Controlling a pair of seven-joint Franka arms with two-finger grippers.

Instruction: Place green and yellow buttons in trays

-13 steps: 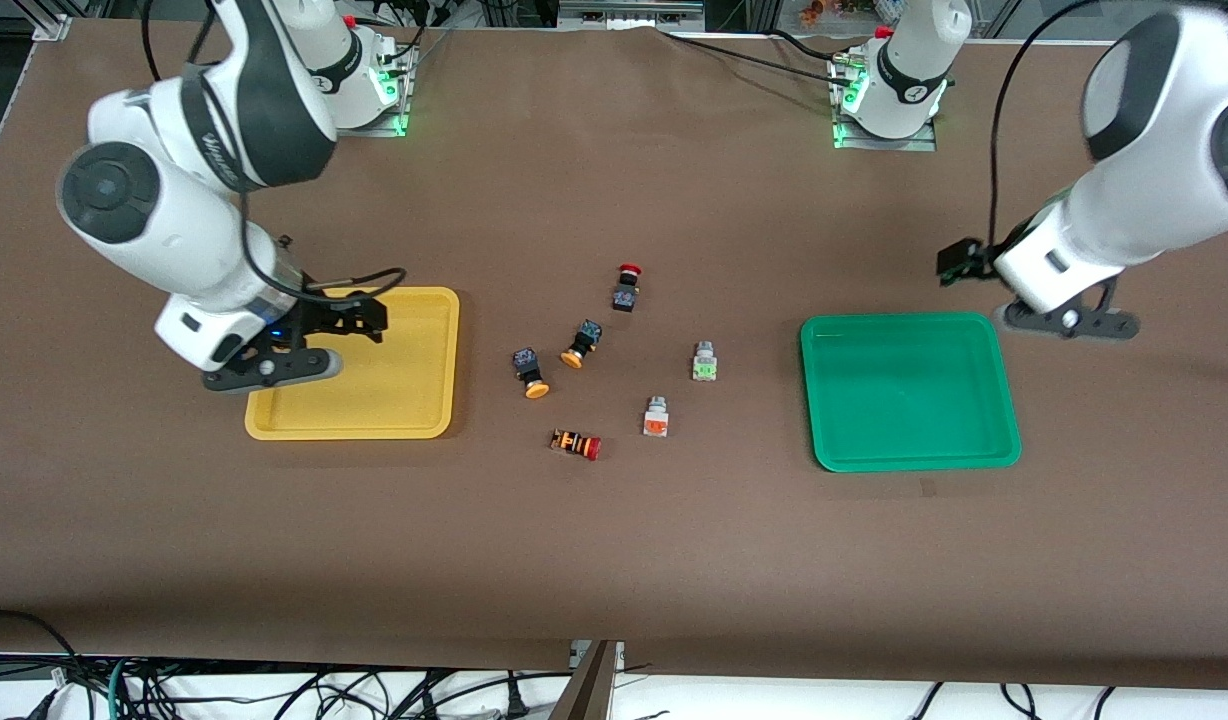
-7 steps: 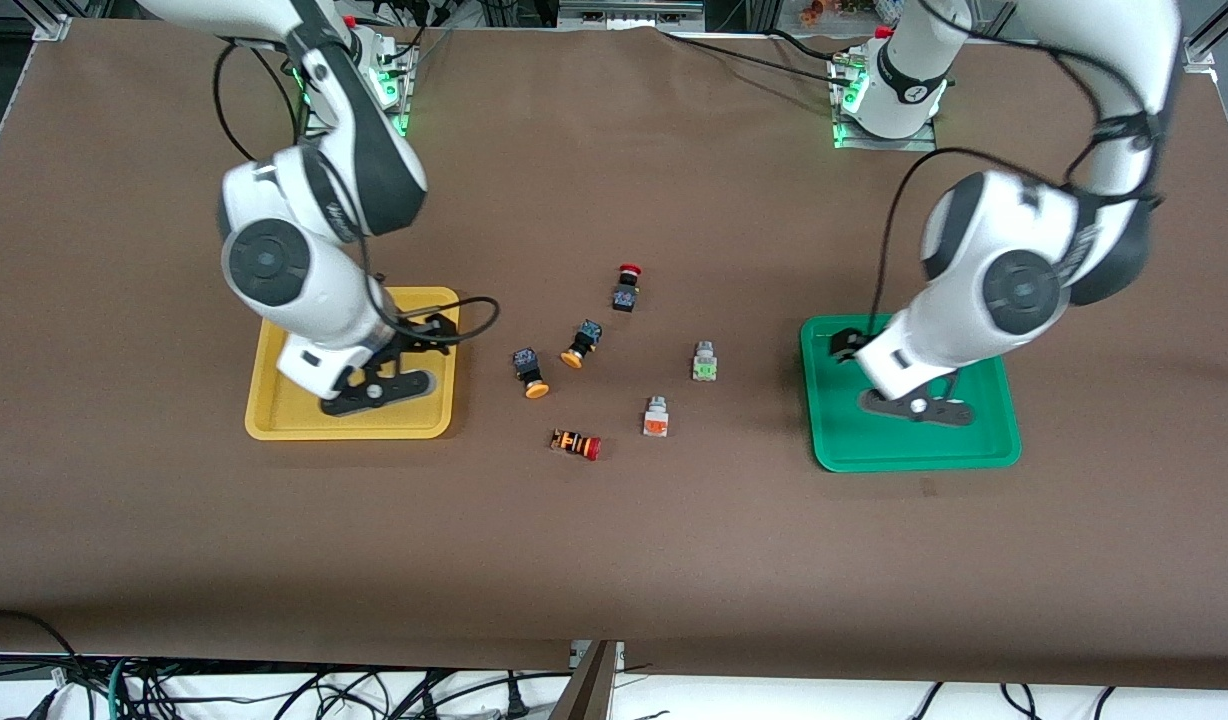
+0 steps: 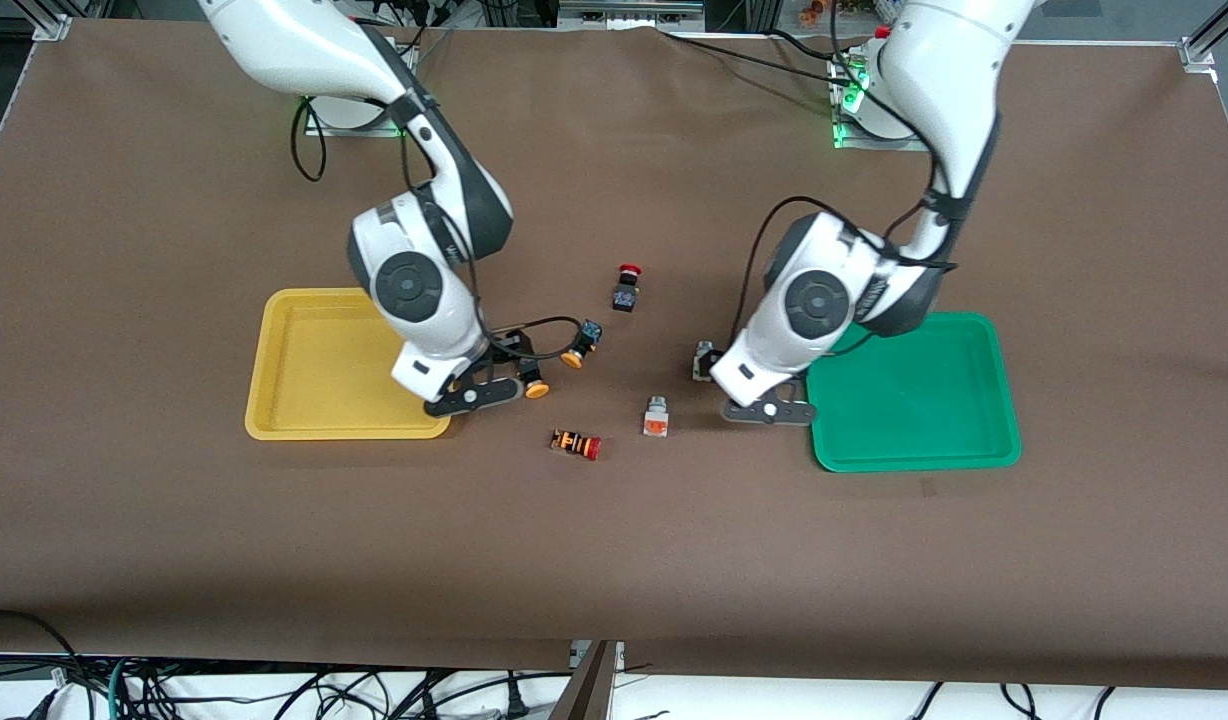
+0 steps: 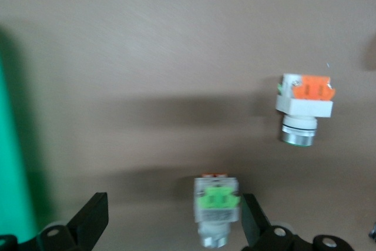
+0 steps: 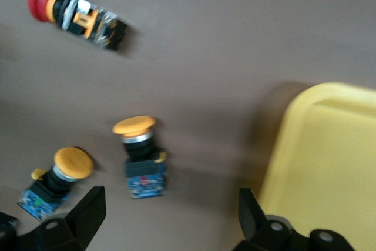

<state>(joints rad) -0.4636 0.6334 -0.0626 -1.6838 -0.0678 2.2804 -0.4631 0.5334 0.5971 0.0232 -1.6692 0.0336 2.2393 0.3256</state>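
Trays: one tray (image 3: 274,400) at the right arm's end of the bench (image 3: 614,560), the other tray (image 3: 974,440) at the left arm's.
Buttons (image 3: 656,417): on the bench between them.

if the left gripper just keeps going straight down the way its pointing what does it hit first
Most likely the green-faced button. The left gripper is open and points down at the table, and the left wrist view shows that button between its fingers, close to one of them. How high it hangs above the button is unclear.
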